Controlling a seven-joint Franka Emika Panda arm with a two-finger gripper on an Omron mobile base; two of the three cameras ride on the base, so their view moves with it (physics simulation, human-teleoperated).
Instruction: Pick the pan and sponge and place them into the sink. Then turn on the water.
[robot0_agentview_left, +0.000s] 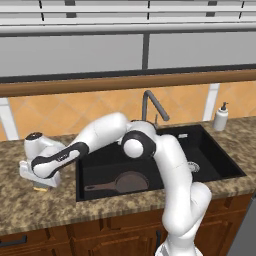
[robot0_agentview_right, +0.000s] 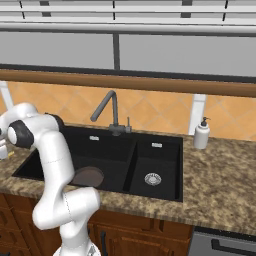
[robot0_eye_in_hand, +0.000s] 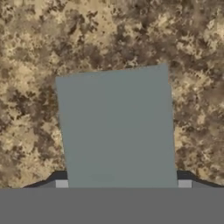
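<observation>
Sponge (robot0_eye_in_hand: 116, 127) on the counter (robot0_agentview_left: 30, 210) left of the sink (robot0_agentview_left: 210, 172), directly beneath the gripper (robot0_eye_in_hand: 123, 184), its short width between part-open jaws; grasp not confirmed.

Before me, a speckled brown granite counter (robot0_agentview_left: 30, 210) tops dark wooden cabinets (robot0_agentview_left: 90, 237), backed by an orange diagonal-tiled wall (robot0_agentview_right: 160, 112), a wooden ledge (robot0_agentview_left: 100, 84) and grey panels (robot0_agentview_right: 185, 54), beside a white soap bottle (robot0_agentview_right: 201, 134).

Speckled granite counter (robot0_agentview_left: 30, 210) carries sponge (robot0_eye_in_hand: 117, 127) and soap bottle (robot0_agentview_left: 220, 118).
</observation>
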